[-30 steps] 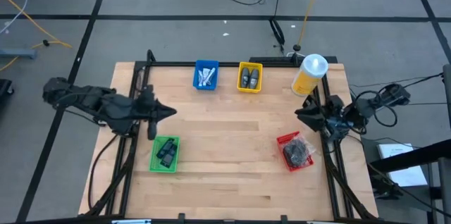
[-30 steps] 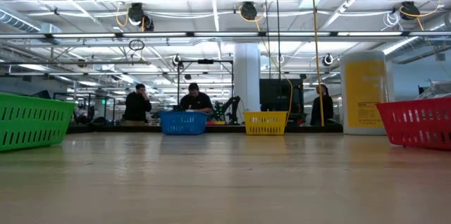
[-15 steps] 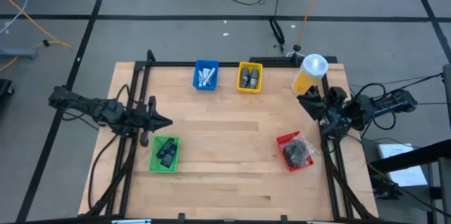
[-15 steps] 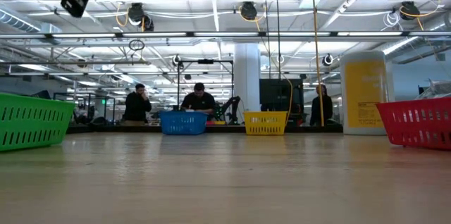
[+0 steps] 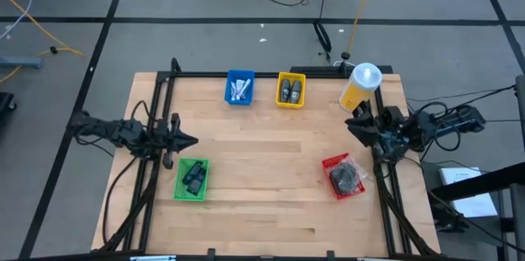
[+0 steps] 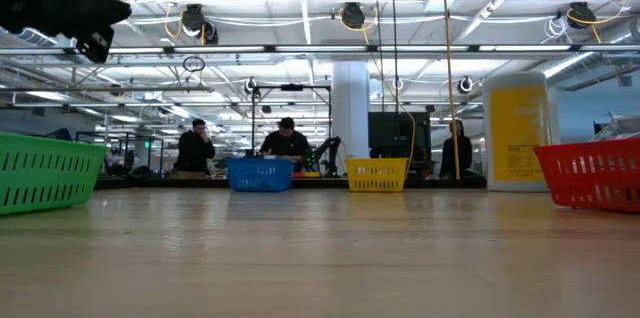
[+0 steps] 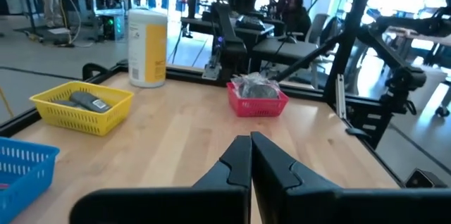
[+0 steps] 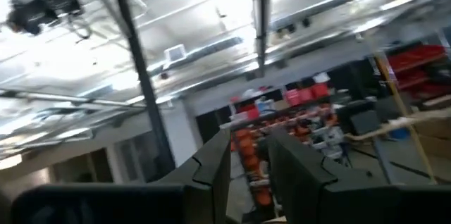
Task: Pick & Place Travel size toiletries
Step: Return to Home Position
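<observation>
White tubes, the travel size toiletries (image 5: 239, 89), lie inside the blue bin (image 5: 239, 98) near the table's far edge. My left gripper (image 5: 191, 139) hovers over the table's left side, just beyond the green bin (image 5: 192, 178), pointing toward the right; its fingers (image 7: 239, 155) are shut and hold nothing. It also shows at the low view's upper left (image 6: 85, 33). My right gripper (image 5: 351, 124) hangs at the table's right edge beside the yellow bottle (image 5: 361, 85), tipped upward at the ceiling, with a narrow gap between its fingers (image 8: 215, 155).
A yellow bin (image 5: 290, 90) with dark items stands next to the blue one. The green bin holds dark items; a red bin (image 5: 344, 176) with a dark bundle stands near the right edge. Bare wood (image 5: 262, 162) lies between them. People sit far behind the table (image 6: 285, 143).
My left arm has drawn back toward the table's left edge and sunk lower, its gripper moving slightly toward the near edge; it now shows in the low view's upper left corner. My right gripper shifted a little toward the far edge and back.
</observation>
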### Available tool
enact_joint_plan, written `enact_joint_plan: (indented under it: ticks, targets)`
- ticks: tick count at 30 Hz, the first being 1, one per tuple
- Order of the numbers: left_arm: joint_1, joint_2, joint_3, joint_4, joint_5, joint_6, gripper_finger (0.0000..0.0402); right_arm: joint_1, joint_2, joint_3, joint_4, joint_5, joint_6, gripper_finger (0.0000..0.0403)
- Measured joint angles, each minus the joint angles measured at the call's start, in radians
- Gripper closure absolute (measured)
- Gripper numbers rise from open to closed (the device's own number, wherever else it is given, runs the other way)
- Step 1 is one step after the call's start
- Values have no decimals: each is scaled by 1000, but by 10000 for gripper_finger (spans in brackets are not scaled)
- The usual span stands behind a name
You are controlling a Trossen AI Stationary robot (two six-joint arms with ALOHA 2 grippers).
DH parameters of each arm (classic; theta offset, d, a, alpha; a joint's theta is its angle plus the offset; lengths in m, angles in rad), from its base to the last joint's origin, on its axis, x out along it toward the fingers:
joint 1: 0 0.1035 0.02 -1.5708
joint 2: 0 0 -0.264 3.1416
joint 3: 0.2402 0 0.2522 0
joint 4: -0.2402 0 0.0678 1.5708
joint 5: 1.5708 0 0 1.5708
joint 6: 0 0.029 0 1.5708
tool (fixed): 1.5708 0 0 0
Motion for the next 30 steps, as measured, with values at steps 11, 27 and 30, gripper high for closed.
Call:
enact_joint_plan:
  ticks: [11,27,30]
  targets:
    - [60,-69,-37,-44,61,10,400,-71,-315,-24,-282,-256,-73,314]
    - [133,-68,-37,-50,75,39,392,-71,-433,-406,-53,-278,5,314]
    - [133,-68,-37,-57,74,103,392,-71,-431,-418,-67,-279,18,314]
